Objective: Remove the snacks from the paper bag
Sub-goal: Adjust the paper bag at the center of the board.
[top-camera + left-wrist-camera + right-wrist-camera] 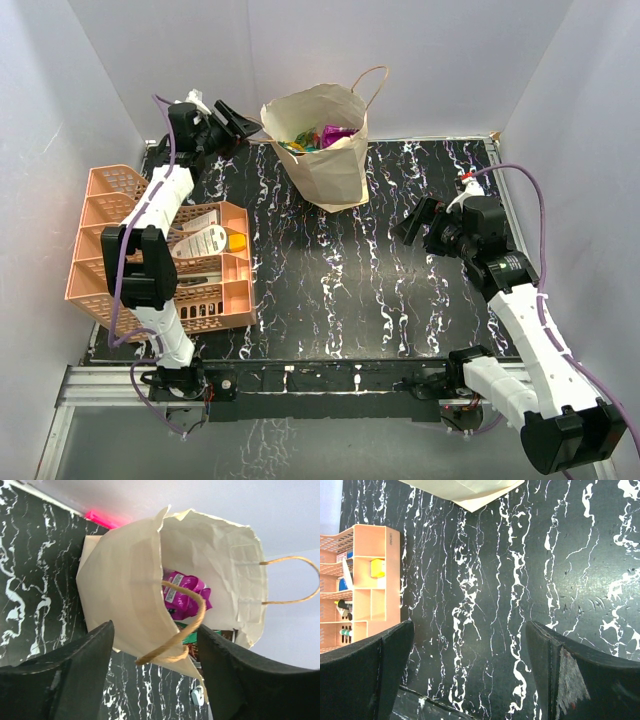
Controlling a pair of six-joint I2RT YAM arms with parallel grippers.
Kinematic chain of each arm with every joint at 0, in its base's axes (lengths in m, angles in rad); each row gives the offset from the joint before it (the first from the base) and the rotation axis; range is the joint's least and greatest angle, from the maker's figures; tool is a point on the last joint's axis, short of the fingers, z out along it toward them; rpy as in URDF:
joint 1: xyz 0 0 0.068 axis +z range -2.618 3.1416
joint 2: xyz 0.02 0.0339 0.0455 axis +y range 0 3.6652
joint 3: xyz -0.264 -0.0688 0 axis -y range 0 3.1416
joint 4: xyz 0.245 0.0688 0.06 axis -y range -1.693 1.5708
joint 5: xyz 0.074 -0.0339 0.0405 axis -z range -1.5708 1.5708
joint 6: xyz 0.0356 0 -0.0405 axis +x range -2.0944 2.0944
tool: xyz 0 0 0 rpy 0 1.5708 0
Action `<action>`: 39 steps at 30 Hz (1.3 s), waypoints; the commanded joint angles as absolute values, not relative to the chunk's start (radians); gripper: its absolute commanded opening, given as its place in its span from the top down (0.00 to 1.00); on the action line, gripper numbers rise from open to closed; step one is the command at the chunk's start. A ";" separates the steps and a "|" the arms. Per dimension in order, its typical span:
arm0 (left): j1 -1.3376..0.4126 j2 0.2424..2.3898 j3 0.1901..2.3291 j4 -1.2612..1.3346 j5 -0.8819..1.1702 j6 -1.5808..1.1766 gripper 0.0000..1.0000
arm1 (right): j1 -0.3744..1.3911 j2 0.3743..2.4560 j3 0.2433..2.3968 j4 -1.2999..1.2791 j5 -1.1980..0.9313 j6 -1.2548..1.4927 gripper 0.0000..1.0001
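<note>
The tan paper bag (330,165) stands open at the back middle of the black marbled table. Glossy snacks (318,136) fill its mouth, magenta, green and yellow. My left gripper (244,122) hovers at the bag's left rim. In the left wrist view the left gripper (155,630) has its jaws apart on either side of the bag's near looped handle (192,620), neither finger visibly touching it. Inside the bag (125,580) lie a magenta packet (185,596) and a green one (202,636). My right gripper (420,222) (470,627) hangs open over bare table, holding nothing.
An orange mesh basket (110,215) (370,545) with white tubes stands tilted at the left, beside my left arm. The bag's far handle (305,565) sticks out toward the back wall. White walls close in the table on three sides.
</note>
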State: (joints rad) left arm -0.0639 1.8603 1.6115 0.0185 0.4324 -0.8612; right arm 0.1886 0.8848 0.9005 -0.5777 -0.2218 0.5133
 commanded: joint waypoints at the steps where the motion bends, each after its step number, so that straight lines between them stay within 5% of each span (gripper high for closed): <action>1: -0.063 1.787 1.568 0.142 0.481 -0.891 0.40 | 0.186 0.865 0.934 -0.576 -0.191 0.494 0.02; 12: -0.063 1.806 1.559 0.221 0.505 -0.949 0.65 | 0.186 0.868 0.937 -0.589 -0.195 0.508 0.02; 19: -0.045 1.802 1.675 0.096 0.497 -0.922 1.00 | 0.186 0.888 0.942 -0.562 -0.225 0.523 0.02; 28: -0.032 1.785 1.720 -0.005 0.504 -0.881 1.00 | 0.184 1.192 1.142 -0.177 -0.335 0.698 0.02; 39: -0.008 1.764 1.756 -0.081 0.492 -0.801 1.00 | 0.144 1.813 1.805 -0.051 -0.333 0.813 0.02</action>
